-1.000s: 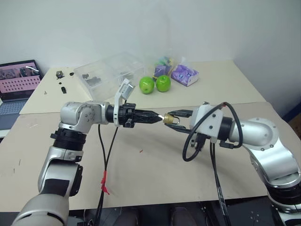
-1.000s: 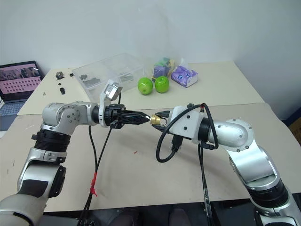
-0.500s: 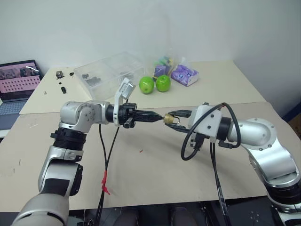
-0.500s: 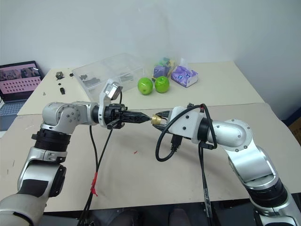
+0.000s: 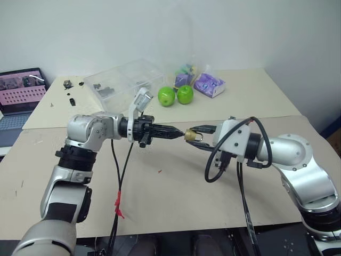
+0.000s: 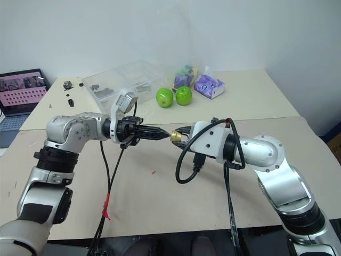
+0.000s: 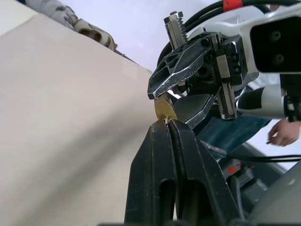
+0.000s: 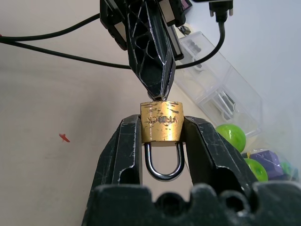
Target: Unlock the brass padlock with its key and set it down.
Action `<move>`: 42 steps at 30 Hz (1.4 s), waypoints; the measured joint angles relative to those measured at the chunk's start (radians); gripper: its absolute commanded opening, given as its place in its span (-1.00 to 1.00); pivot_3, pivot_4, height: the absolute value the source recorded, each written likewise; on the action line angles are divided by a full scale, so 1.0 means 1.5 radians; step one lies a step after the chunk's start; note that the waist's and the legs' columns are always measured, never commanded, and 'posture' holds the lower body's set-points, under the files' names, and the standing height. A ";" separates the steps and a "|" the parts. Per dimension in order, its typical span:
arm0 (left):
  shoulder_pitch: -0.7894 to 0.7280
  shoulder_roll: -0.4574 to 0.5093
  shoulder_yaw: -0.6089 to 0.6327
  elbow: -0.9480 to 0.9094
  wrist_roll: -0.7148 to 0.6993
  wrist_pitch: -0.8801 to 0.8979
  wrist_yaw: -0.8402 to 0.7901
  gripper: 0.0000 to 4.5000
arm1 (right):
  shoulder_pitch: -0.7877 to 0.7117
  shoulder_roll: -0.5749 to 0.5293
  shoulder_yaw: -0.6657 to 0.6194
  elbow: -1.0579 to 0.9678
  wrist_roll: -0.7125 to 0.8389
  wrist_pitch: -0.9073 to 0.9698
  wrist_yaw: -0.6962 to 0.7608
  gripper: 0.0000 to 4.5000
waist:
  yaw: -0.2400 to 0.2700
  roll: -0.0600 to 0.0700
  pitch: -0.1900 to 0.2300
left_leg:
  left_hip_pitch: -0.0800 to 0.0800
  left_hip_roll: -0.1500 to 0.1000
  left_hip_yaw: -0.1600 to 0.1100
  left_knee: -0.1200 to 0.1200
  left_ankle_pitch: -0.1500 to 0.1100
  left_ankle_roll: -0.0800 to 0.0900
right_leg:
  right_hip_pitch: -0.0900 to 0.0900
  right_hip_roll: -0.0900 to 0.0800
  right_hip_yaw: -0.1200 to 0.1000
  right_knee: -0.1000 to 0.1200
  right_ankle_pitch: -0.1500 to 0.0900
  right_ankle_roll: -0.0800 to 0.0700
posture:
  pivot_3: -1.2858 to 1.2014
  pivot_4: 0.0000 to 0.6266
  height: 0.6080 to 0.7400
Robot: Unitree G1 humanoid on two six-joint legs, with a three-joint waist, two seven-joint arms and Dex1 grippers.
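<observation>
Bare table [image 5: 176,186] beneath both hands; apples [image 5: 176,95] and clear box [image 5: 120,80] well behind.

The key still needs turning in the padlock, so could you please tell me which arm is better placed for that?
Left. Its pincer is shut at the keyhole end of the brass padlock, while the right pincer merely clamps the body.

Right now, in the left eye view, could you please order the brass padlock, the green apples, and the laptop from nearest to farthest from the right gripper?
1. Brass padlock: clamped in the right gripper, above the table's middle.
2. Green apples: farther back on the table, beside the clear plastic box.
3. Laptop: at the far left edge, behind the left arm.
</observation>
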 measured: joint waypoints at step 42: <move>-0.077 -0.022 0.025 0.119 0.004 0.304 0.077 0.32 | -0.005 0.013 0.004 0.003 -0.002 0.013 -0.002 -0.59 | -0.003 -0.002 0.001 | 0.000 0.001 -0.001 0.001 -0.001 0.001 | 0.000 0.002 -0.001 0.001 0.000 0.000 | 0.03 -0.52 1.00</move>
